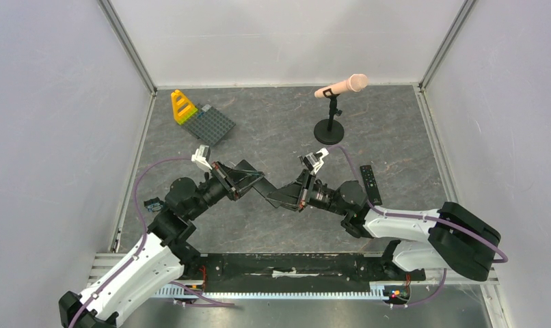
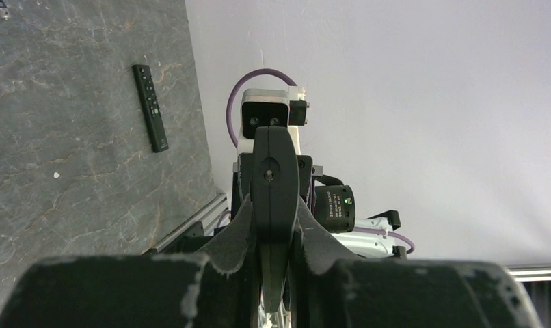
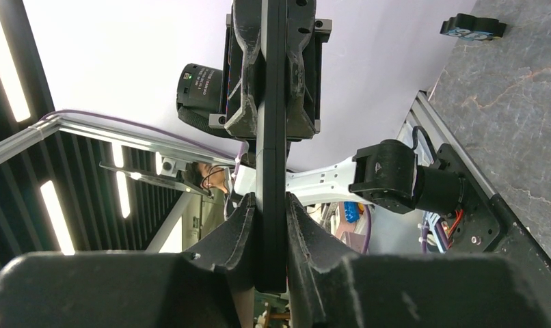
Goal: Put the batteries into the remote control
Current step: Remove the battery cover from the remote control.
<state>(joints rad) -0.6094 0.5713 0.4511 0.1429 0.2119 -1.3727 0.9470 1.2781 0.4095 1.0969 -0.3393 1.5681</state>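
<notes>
Remote: the slim black matt rectangular remote control [image 3: 271, 171] hangs in the air over the grey stone-look table [image 1: 273, 130], between both arms.
Left pincer [image 2: 274, 212]: closed tightly on one end of it.
Right pincer [image 3: 271, 205]: closed on the other end.
Buttoned remote [image 1: 370, 183]: it lies on the table, right side.

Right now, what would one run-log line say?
left tool: shut on remote control | right tool: shut on it too | status: held mid-air

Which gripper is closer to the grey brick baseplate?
Left. The left gripper is just below and right of the baseplate in the top view. The right gripper is farther right, beyond the remote control both hold.
</notes>
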